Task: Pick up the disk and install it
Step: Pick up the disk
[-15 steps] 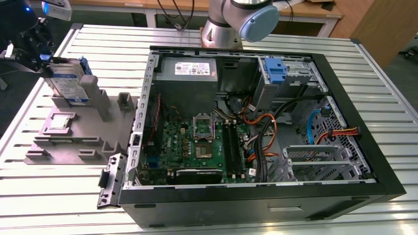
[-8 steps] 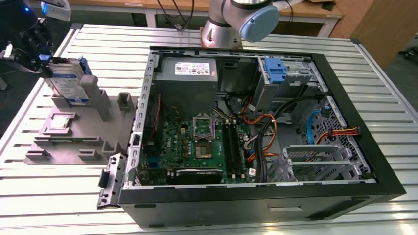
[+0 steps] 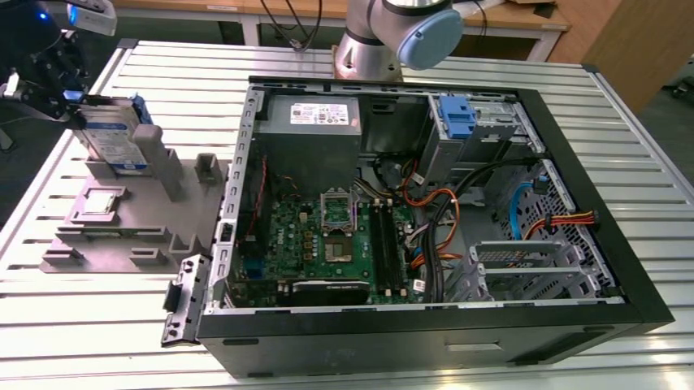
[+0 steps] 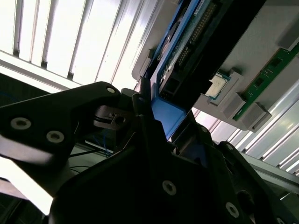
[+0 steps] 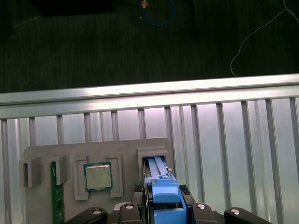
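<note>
Standing upright at the grey holder's (image 3: 109, 236) slot, the disk (image 3: 112, 136) shows its white-and-blue label. The gripper (image 3: 80, 101) is clamped on its blue carrier. A chip (image 5: 97, 176) sits beside; the open case (image 3: 434, 341) shares the worktop (image 3: 635, 122).

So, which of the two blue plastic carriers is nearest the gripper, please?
The one framing the silver hard drive, at the gripper over the grey fixture; the other blue carrier sits inside the black computer case.
</note>
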Available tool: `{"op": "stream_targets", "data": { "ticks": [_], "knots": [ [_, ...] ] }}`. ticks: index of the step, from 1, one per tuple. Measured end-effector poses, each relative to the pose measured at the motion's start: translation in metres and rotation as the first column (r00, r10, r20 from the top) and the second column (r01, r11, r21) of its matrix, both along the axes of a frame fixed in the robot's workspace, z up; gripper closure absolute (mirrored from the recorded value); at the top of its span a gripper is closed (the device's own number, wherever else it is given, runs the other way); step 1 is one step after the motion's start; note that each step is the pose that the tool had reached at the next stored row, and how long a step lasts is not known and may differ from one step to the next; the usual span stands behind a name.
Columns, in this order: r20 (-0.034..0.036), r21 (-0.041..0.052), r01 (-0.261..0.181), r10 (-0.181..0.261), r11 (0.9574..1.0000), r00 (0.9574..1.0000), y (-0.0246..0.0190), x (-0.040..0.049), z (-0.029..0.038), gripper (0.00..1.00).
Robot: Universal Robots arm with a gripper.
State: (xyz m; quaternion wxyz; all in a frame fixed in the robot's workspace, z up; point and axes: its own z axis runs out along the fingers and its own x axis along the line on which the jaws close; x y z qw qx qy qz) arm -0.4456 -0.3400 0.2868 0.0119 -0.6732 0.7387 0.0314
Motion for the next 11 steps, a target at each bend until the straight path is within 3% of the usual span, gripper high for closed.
{"op": "stream_targets", "data": {
  "ticks": [11],
  "knots": [
    [0.0, 0.0, 0.0, 0.0, 1.0, 1.0, 0.0, 0.0001, 0.0, 0.63]
  ]
}}
